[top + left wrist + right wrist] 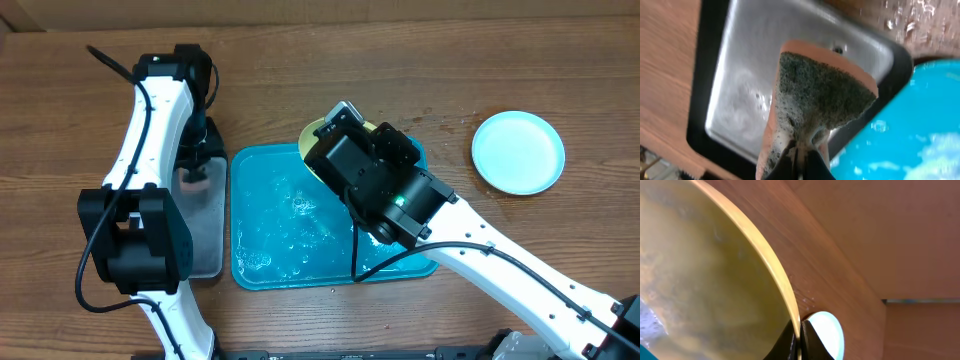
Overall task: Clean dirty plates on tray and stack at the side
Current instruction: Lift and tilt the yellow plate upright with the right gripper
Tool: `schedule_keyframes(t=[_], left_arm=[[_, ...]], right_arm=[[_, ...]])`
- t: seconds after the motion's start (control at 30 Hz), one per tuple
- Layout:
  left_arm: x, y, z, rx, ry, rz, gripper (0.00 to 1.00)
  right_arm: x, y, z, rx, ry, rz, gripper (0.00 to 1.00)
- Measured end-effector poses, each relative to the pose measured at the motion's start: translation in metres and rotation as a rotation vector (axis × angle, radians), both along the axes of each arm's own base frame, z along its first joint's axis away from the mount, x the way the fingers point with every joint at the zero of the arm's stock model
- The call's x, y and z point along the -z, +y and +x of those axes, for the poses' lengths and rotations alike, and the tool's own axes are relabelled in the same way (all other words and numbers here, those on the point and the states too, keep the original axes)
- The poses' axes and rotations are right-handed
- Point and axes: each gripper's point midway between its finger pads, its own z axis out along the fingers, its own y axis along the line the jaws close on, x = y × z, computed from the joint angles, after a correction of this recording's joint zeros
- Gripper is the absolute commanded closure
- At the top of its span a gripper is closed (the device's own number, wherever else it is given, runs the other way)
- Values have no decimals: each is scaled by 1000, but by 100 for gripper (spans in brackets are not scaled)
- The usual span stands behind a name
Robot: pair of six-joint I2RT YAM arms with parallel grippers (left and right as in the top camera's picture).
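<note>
Overhead view: two arms work a wooden surface [300, 40], with the teal tray [240, 200] lying wet between them.
Right tool [799, 342]: closed on the rim of a yellow-green plate [705, 270], pinching only the edge so that the face is left bare.
Yellow-green plate: lifted at the tray's far edge and apparently tilted, likely so drips fall back into the tray. Its centre looks cloudy in the right wrist view, but the blur hides whether it carries a smear.
Left tool [799, 162]: clamped on the narrow end of a sponge [820, 95], whose dark scouring face fans out toward the camera.
Sponge: hanging over the grey metal tray [740, 60], just beside the teal tray and well apart from the held plate. It looks about to be set down there.
Blue-white plate [518, 152]: flat on the surface, well to the right of the tray, with a clean face. It appears to mark the stacking spot.
Third plate: not in sight; the right arm covers part of the tray.
Step in hand: judged to be the carry from tray to stack, with the held plate due to go onto the blue-white one.
</note>
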Motion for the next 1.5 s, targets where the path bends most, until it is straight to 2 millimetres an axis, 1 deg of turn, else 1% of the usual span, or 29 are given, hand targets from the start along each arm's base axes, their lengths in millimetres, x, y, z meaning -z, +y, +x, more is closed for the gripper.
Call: schedule_keyframes(t=[0.07,0.13,0.3,0.37,0.43,0.57,0.63,0.73,0.8,0.93,1.03,1.1,1.23,1.5], left_arm=[[5,5,0,1,-20,36,95],[15,8,-7,-16,-38,64,95],[36,12,-38,-58,-72,86,96],[38,13,-49,-72,-115,88,96],[36,13,-60,-85,-152,87,95],[30,14,-67,-95,-262,82,96],[32,14,-71,-101,-275,76,96],[46,17,-82,-119,-245,59,96],[52,19,-90,-135,-224,50,95],[54,24,-93,-163,-217,38,96],[55,28,-94,-188,-219,23,96],[56,30,-93,-205,-224,7,96],[57,31,-90,-209,-238,-28,96],[58,24,-84,-182,-254,-80,96]], right_arm=[[-1,-2,0,3,-2,-14,96],[-1,-3,0,4,-4,-21,96],[0,-2,0,-2,2,-22,96],[1,-1,-1,-7,8,-17,96],[1,-1,-1,-9,12,-17,96],[0,-1,0,-6,2,-14,96],[-8,-2,5,15,-46,-11,96],[-33,-2,15,62,-181,-25,96],[-48,3,16,64,-249,-56,96],[-68,23,3,20,-328,-115,96],[-76,41,-15,-29,-361,-175,96],[-81,49,-26,-50,-381,-209,96],[-90,55,-43,-56,-422,-277,96],[-104,61,-65,-60,-476,-379,96]])
